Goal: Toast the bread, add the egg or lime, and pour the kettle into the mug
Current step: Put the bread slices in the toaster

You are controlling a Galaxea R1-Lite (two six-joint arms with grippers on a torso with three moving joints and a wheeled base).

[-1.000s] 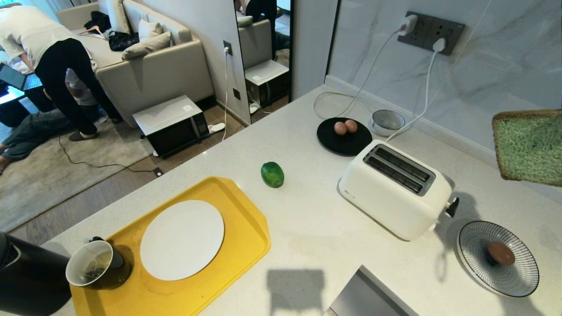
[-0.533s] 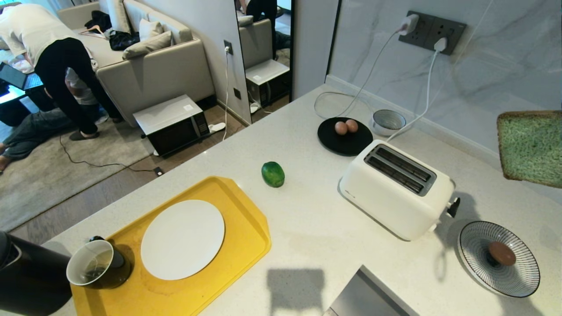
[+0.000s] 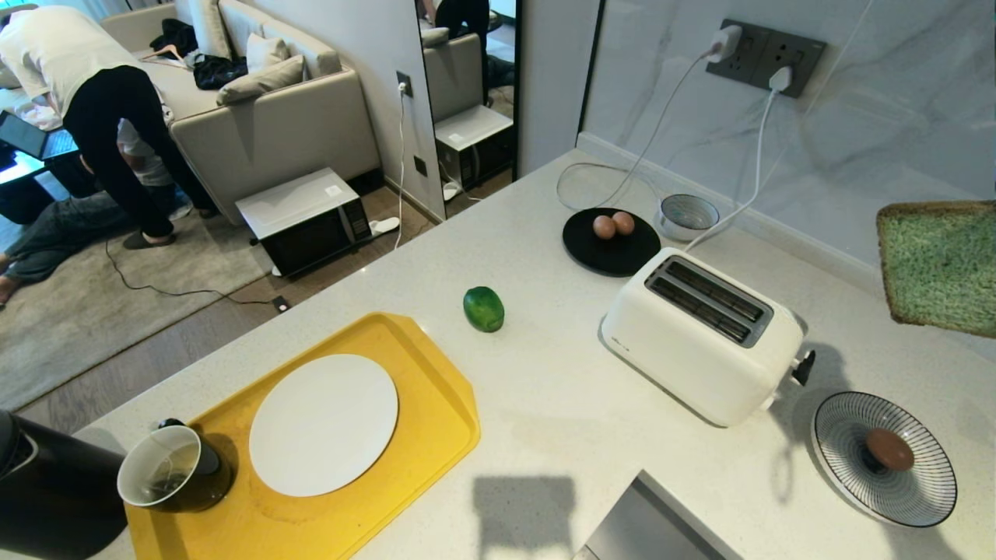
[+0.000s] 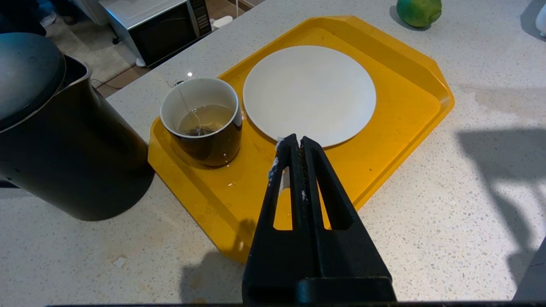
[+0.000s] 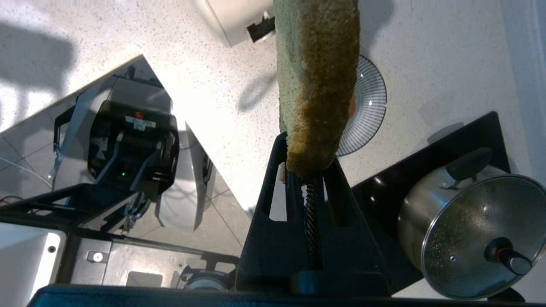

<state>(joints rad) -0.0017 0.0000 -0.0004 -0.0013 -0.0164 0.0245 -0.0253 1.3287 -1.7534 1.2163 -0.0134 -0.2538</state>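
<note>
- Bread (image 5: 315, 81), a thick pale green slice with brown crust, hangs clamped in the right claw (image 5: 308, 177), high over the striped saucer (image 3: 926, 490) at the white speckled table (image 3: 560, 435); in the last second it hardly shifted.
- Left claw (image 4: 296, 145) is pressed together, empty, above the yellow tray (image 4: 396, 123).
- White two-slot toaster (image 3: 700, 342) waits further; bread is not yet over its slots, so I judge toasting has not begun.

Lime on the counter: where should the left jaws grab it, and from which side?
Take the lime from straight above, across its narrower middle. It lies alone on the bare counter, rounded and slightly elongated, between the yellow tray and the toaster, with open space around it.
</note>
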